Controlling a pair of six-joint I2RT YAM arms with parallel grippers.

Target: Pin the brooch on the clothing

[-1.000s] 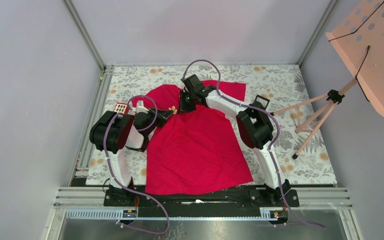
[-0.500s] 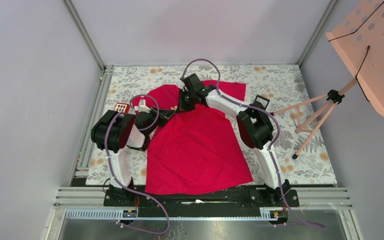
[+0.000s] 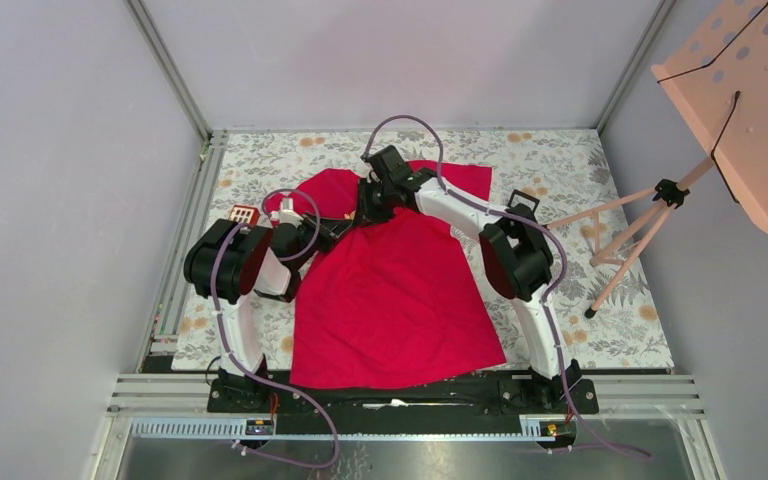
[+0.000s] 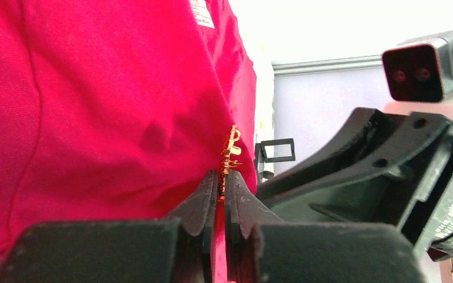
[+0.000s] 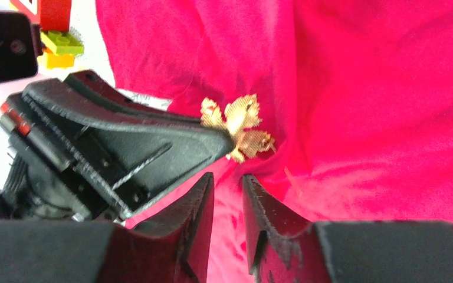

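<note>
Brooch, left-arm side: barred by the left gripper, touching it.
Brooch, opposite side: bare shirt, free passage.
Under brooch: right gripper near.

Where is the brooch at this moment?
In the right wrist view, the gold brooch sits mid-frame against the red T-shirt, pinched at the tip of the left gripper, just above the parted fingertips of the right gripper.

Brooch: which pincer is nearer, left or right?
Left. The left pincer is shut on the brooch at its tips, against the shirt. The right pincer is open just short of it, not touching.
</note>
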